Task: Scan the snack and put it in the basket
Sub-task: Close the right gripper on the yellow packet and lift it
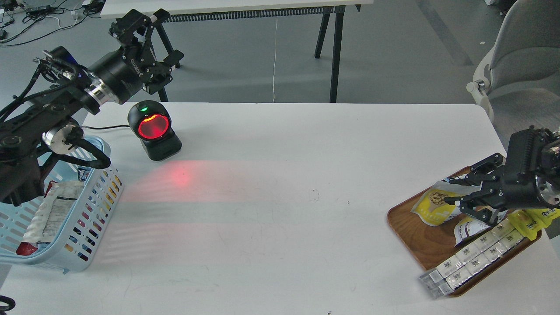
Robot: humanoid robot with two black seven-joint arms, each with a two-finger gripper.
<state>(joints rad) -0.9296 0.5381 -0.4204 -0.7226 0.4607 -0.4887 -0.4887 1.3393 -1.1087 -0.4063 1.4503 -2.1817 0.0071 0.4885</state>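
Observation:
The snack [434,205], a small pouch with a yellow front picturing tan beans, stands tilted over the left part of the brown wooden tray [418,238] at the right. My right gripper [457,189] comes in from the right and is still closing on the pouch's right edge. The light blue slotted basket [94,205] stands at the table's left edge, partly under my left arm. My left gripper [153,38] is open and empty, raised behind the far left table edge, above the scanner.
A black barcode scanner [154,131] with a glowing red window stands at the back left and casts red light on the table. The basket holds a white packet [54,210]. The tray also holds a bright yellow packet [531,219], a white pouch [466,227] and strips of small white boxes [472,258].

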